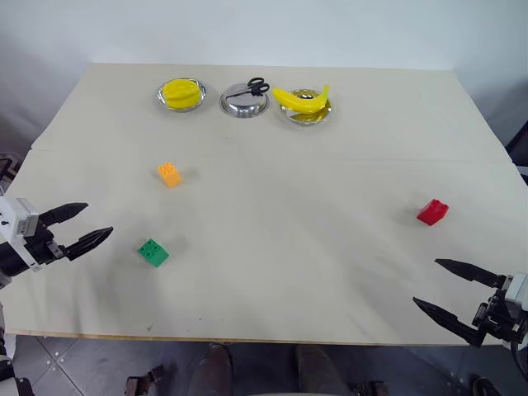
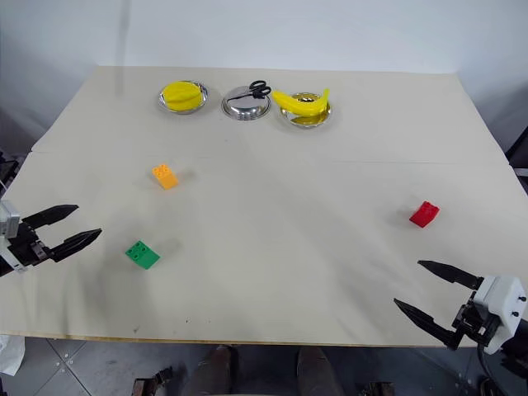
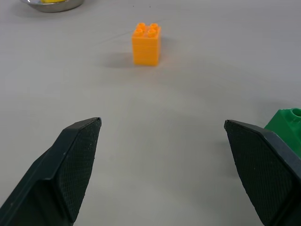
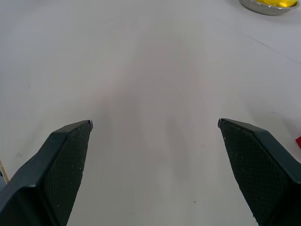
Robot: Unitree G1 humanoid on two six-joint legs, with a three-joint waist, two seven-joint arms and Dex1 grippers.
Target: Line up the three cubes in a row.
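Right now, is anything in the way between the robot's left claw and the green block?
Nothing visible. The left gripper is open and empty, and only bare table lies between it and the green block. The orange block sits farther back, out of that path.

Black tapered jaws with textured inner faces; white wrist housings.
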